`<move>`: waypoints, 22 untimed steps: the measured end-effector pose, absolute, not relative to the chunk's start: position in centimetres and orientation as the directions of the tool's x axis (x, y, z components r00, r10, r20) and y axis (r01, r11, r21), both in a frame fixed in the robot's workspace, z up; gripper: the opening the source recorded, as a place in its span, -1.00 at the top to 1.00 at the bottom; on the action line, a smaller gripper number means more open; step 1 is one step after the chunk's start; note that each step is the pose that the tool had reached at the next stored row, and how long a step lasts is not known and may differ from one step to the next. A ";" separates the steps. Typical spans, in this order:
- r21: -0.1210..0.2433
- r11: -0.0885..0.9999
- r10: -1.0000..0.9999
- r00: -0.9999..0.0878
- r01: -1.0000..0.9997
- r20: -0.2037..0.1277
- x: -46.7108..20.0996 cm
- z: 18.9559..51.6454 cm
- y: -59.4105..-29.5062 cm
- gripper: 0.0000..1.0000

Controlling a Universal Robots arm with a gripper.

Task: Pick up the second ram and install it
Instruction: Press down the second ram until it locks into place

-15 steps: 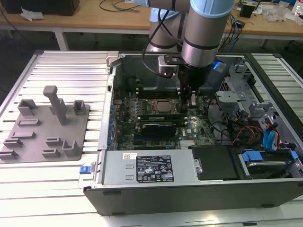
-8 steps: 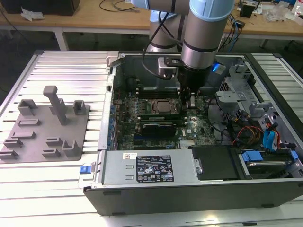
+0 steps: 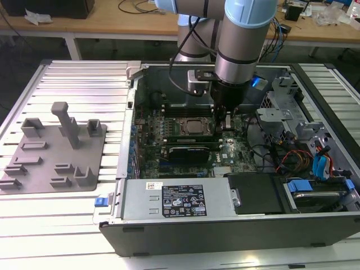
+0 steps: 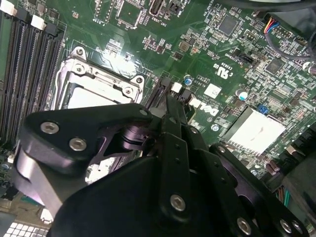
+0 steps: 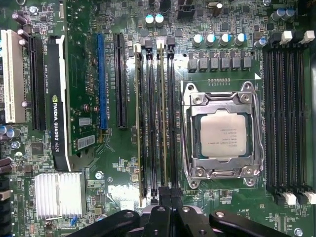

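Pincer (image 5: 170, 193) sits over one end of the second ram (image 5: 161, 123).
It is pinched narrow and empty; the stick runs straight away from it.

Arm upright, hand (image 3: 225, 125) low, fingers (image 5: 170, 210) pressed together.

Matt black plastic claw (image 5: 170, 210); shiny ribbed metal heatsink (image 5: 58, 195).

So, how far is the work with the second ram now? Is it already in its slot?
Mostly done, it seems. In the first wrist view two green sticks stand edge-on in slots beside the CPU socket: a first stick and, nearer the socket, the second ram. In hand: the gripper, fingers shut, sits low over that ram's end. Left: I cannot tell whether it is fully latched.
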State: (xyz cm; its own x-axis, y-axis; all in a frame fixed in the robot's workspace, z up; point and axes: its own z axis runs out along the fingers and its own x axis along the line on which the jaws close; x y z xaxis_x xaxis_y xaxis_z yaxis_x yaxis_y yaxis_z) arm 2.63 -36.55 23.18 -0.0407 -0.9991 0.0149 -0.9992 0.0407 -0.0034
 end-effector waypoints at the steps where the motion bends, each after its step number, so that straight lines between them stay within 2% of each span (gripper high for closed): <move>1: -0.003 0.041 -0.999 -0.041 -0.999 0.015 2.6 23.1 -36.6 0.84; 7: -0.004 0.041 -0.999 -0.041 -0.999 0.014 2.6 23.0 -36.5 0.84; 12: -0.004 0.041 -0.999 -0.041 -0.999 0.015 2.6 24.4 -36.6 0.84; 22: -0.025 0.041 -0.999 -0.041 -0.999 0.014 -1.6 24.2 -36.4 0.84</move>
